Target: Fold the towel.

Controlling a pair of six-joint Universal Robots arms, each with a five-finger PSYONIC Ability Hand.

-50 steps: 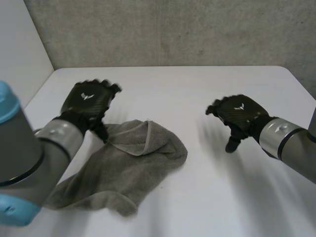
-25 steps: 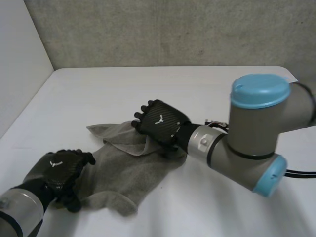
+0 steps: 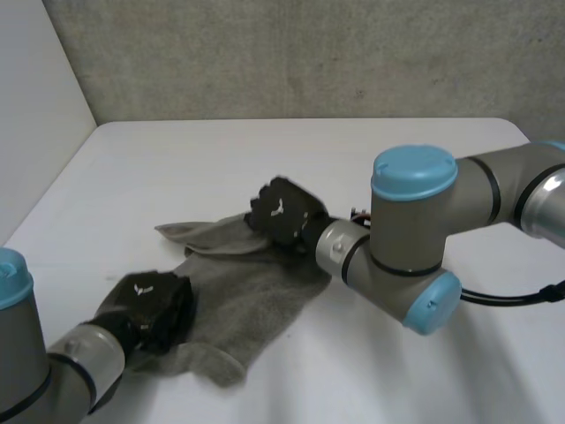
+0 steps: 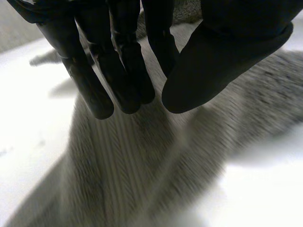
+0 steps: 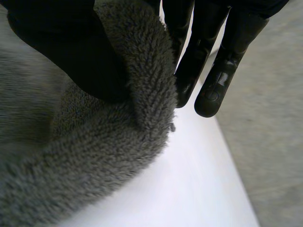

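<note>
Grey towel (image 3: 243,296) lay rumpled on the white table (image 3: 371,150), soft, light and limp, likely to sag unless taken by its edges; right hand (image 5: 66,56) pinched a fold at its far edge between thumb and fingers, while left hand (image 4: 123,56) hovered straight-fingered and empty over its near-left end.

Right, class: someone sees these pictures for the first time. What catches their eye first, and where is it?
A crumpled grey towel lies on the white table, left of the middle. The right robot hand, reaching across from the right, pinches a fold at the towel's far edge between thumb and fingers. The left robot hand sits over its near left end, fingers straight, holding nothing.
</note>
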